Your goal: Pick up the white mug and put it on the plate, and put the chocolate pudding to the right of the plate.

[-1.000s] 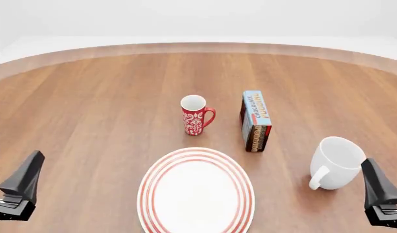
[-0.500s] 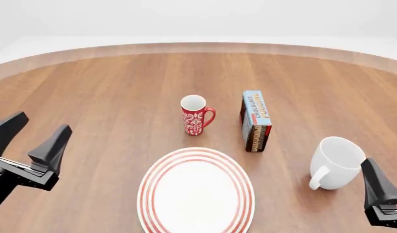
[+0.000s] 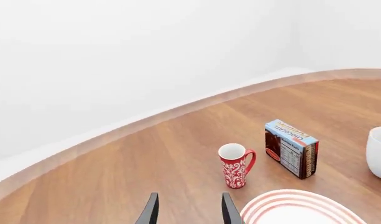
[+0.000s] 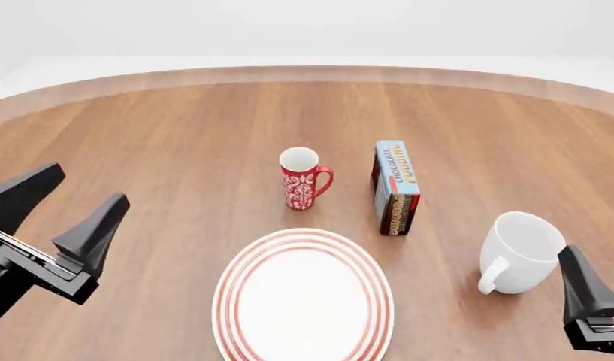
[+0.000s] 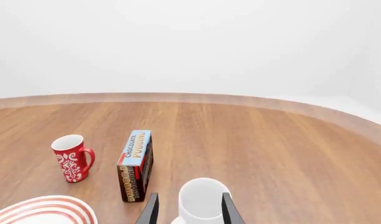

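Overhead, round wooden table (image 4: 186,135), white walls (image 3: 115,56)

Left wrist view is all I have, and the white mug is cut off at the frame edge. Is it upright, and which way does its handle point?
Observer: Upright. In the front view the white mug stands right of the plate, with its handle turned toward the arms' side.
Operator: Where is the right gripper?
Observer: The right gripper is open, just on the near side of the mug; its wrist view shows the mug between the fingers.
Operator: Anything on the plate?
Observer: No, the front view shows it bare.
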Controlling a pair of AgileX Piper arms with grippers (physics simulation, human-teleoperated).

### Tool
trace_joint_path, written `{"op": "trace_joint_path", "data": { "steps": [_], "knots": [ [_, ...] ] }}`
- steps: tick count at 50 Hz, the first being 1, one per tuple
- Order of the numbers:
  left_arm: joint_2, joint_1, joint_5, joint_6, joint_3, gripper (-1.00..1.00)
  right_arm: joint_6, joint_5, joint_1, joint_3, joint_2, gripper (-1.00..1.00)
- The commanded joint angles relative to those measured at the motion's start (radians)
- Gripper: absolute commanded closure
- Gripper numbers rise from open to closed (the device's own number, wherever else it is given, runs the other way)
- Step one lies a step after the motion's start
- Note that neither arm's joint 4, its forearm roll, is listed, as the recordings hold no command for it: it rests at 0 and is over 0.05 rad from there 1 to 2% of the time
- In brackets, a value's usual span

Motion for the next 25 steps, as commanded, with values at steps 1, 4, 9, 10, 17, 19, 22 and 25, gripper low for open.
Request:
{"op": "trace_joint_path", "data": {
  "steps": [1,4,9,10,17,19,22,25],
  "knots": [
    [0.041,-0.061,-0.014,0.012,-0.026,-1.0,-0.001,0.0,0.0,0.0,0.0,-1.0],
    [0.056,-0.07,-0.024,0.015,-0.031,-1.0,0.0,0.0,0.0,0.0,0.0,-1.0],
    [0.091,-0.096,-0.045,0.019,-0.043,-1.0,0.0,0.0,0.0,0.0,0.0,-1.0],
    [0.098,-0.103,-0.049,0.02,-0.047,-1.0,0.0,0.0,0.0,0.0,0.0,-1.0],
    [0.136,-0.132,-0.074,0.024,-0.059,-1.0,0.0,0.0,0.0,0.0,0.0,-1.0],
    [0.159,-0.15,-0.088,0.026,-0.065,-1.0,0.0,0.0,0.0,0.0,0.0,-1.0],
    [0.174,-0.159,-0.1,0.027,-0.068,-1.0,0.0,0.0,0.0,0.0,0.0,-1.0],
    [0.191,-0.173,-0.113,0.029,-0.07,-1.0,0.0,0.0,0.0,0.0,0.0,-1.0]
  ]
}}
